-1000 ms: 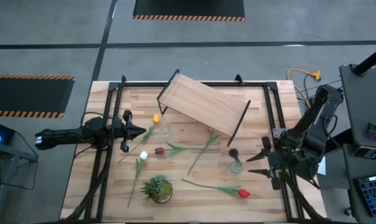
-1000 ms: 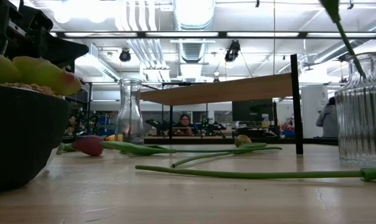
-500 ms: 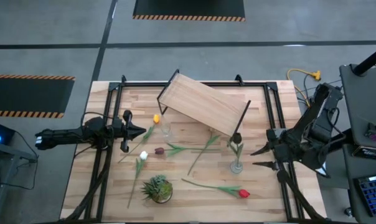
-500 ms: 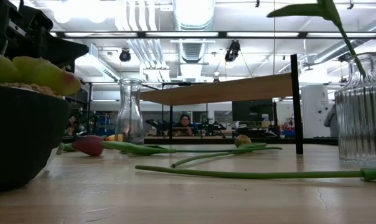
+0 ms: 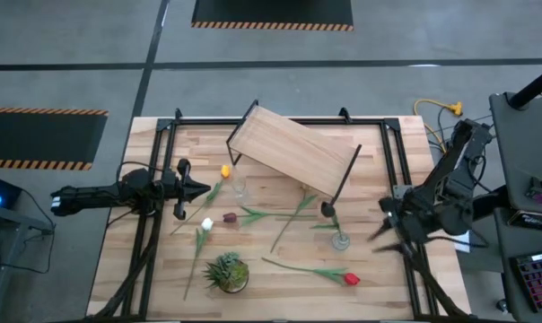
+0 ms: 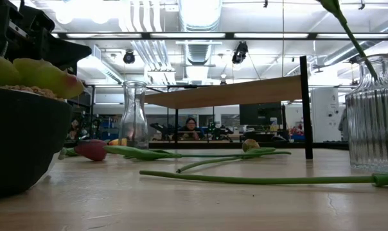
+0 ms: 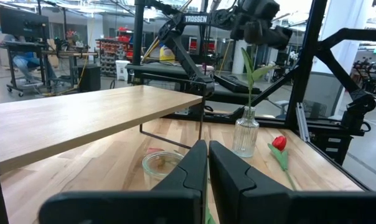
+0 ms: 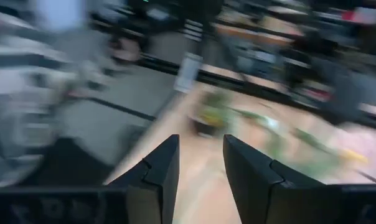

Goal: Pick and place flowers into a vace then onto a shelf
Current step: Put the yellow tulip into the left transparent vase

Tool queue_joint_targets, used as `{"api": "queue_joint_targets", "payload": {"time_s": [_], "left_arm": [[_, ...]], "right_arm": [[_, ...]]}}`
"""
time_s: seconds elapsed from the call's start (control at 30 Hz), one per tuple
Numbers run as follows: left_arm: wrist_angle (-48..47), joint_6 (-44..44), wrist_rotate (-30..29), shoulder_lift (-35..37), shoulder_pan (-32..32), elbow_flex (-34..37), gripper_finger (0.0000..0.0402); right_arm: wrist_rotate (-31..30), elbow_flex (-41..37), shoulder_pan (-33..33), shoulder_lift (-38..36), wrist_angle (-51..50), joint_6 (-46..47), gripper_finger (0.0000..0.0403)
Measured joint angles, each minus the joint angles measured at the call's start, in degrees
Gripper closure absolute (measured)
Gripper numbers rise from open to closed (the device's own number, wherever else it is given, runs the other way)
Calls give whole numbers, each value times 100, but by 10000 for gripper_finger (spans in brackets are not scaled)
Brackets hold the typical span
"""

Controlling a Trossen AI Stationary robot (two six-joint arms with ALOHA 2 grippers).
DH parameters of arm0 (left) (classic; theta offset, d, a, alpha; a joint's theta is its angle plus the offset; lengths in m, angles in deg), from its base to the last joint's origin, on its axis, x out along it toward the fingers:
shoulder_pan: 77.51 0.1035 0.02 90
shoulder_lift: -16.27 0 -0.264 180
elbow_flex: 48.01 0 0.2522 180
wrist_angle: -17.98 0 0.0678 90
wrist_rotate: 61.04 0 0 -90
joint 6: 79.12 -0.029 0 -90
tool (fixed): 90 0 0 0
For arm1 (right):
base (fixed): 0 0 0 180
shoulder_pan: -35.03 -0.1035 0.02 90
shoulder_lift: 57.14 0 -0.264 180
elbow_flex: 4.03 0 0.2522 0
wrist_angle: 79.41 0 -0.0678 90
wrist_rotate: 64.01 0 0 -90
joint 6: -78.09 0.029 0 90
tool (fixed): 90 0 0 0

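A ribbed glass vase stands on the table right of centre with one dark maroon tulip upright in it; it also shows in the low view and the left wrist view. A second, empty glass vase stands by the shelf. Yellow, white, maroon and red tulips lie flat on the table. My right gripper is open and empty to the right of the filled vase. My left gripper is shut and empty at the left.
A small bushy potted plant stands near the front edge. The shelf stands askew at the table's far middle on thin black legs. Black frame rails run along the table's sides. A person sits in the room behind.
My right gripper has drawn back from the filled vase toward the table's right edge, staying open, and has swung about. The maroon tulip stays in the vase; its head and leaf have swayed and turned.
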Motion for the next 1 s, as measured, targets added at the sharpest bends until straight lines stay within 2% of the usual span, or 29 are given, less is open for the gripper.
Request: {"api": "queue_joint_targets", "payload": {"time_s": [0.1,0.17,0.3,0.47,0.77,1.0], "left_arm": [[0,0,0,0,1,0,402],[0,0,0,0,2,0,402],[0,0,0,0,2,0,402],[0,0,-1,0,1,0,402],[0,0,-1,0,0,0,402],[0,0,-1,0,2,0,402]], "right_arm": [[1364,-226,3,-52,603,-176,298],[1865,-401,15,-58,894,-267,302],[1915,-912,156,-64,1329,-330,311],[2061,-1589,666,-296,2058,-471,321],[2322,-1970,1425,-1563,1746,-1079,324],[2079,-2358,1912,-2567,1747,-1346,331]]}}
